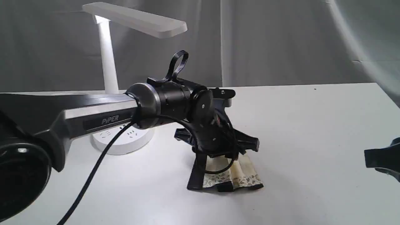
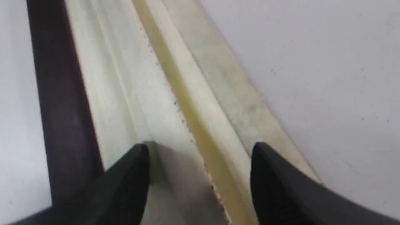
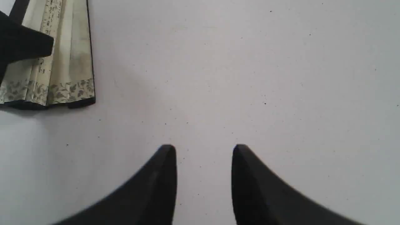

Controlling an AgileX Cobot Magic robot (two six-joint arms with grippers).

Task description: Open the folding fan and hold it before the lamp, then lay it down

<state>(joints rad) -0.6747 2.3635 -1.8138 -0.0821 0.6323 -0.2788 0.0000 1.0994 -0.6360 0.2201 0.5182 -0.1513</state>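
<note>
The left arm (image 1: 93, 115) reaches across the exterior view. Its wrist covers most of the folding fan (image 1: 240, 175), so only the floral-bordered end and 1 dark outer rib (image 1: 197, 172) show below it. The pivot end is hidden. The fan lies on the tabletop (image 1: 312, 125) near the middle, only partly spread, with a few pleats showing.

The left wrist view is blurred and no writing on the leaf can be read there. The left tool (image 2: 200, 156) is released, its 2 fingertips (image 2: 137, 162) wide apart over the cream pleats with a fold ridge between them. Whether they touch the paper cannot be told.

The lamp (image 1: 107, 62) stands at the back left, and the arm hides part of its round base (image 1: 125, 143). The fan lies in front of the base and to its right, apart from it.

In the exterior view the right tool (image 3: 203, 153) is cut off by the right edge. Its own camera shows it released over bare tabletop with nothing between its fingers, and the fan's border well off to one side.

A wide stretch of tabletop lies bare between the fan and the right tool, with more in front of the fan. The far edge meets a grey cloth backdrop (image 1: 281, 40). A black cable (image 1: 93, 172) hangs from the left arm over the near left area.
</note>
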